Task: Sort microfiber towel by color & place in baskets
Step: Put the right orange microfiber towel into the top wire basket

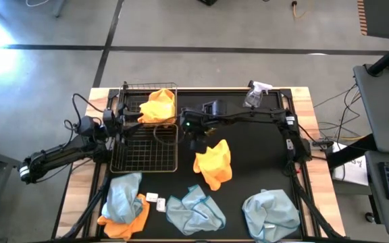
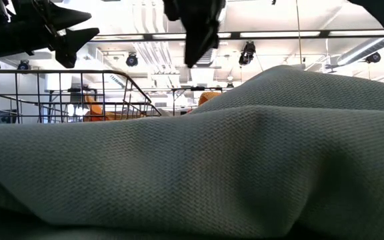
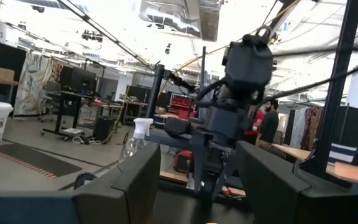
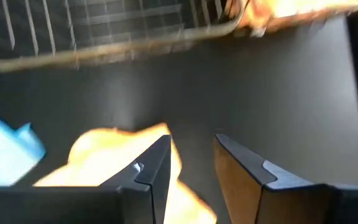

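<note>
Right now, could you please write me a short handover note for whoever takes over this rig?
Left gripper: open, empty, above the baskets.
Right gripper: open, holding nothing, just above the loose orange towel at table centre.
Done: one orange towel lies in the far basket; the near basket holds nothing.
Left: the centre orange towel; along the near edge, a blue towel on an orange one and two more blue towels.

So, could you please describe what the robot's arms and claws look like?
Both arms are black and slender, built from jointed tubular links with black cables running along them. The right claw has two flat, dark, angular fingers with bevelled tips; the left claw has two broad, dark, matte fingers.
</note>
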`<state>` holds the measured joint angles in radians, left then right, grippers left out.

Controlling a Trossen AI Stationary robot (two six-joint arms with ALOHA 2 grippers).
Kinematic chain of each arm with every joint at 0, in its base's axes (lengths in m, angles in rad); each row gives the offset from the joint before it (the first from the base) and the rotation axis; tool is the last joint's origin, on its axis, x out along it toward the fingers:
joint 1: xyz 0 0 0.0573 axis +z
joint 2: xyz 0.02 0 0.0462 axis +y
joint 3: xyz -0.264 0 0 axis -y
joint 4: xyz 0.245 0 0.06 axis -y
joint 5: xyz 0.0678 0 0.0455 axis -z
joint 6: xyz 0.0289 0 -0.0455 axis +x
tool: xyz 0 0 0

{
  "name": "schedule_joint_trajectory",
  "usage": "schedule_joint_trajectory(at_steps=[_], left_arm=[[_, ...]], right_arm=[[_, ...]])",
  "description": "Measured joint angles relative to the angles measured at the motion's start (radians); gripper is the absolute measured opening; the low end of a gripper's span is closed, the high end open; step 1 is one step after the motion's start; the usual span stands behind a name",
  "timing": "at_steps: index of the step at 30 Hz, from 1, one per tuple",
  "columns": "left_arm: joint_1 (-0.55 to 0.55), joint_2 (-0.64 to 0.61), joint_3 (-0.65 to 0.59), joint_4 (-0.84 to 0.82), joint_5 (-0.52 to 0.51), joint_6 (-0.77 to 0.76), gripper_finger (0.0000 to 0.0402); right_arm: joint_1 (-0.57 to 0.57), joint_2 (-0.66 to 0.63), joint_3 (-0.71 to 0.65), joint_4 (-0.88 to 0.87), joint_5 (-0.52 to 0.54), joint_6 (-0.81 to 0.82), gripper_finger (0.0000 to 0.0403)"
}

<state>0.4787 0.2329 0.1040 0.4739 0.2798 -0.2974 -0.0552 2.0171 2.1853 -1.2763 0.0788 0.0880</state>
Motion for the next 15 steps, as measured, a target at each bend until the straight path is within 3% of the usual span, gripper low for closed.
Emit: schedule_joint_trajectory(at_steps=[5, 15], left_arm=[[0.000, 0.000, 0.000, 0.011, -0.005, -0.007, 0.0194], [0.000, 0.000, 0.000, 0.014, -0.008, -0.064, 0.0194]], right_arm=[[0.041, -0.001, -0.001, -0.100, 0.000, 0.067, 0.0111], [0.125, -0.001, -0.054, -0.136, 0.000, 0.132, 0.0126]])
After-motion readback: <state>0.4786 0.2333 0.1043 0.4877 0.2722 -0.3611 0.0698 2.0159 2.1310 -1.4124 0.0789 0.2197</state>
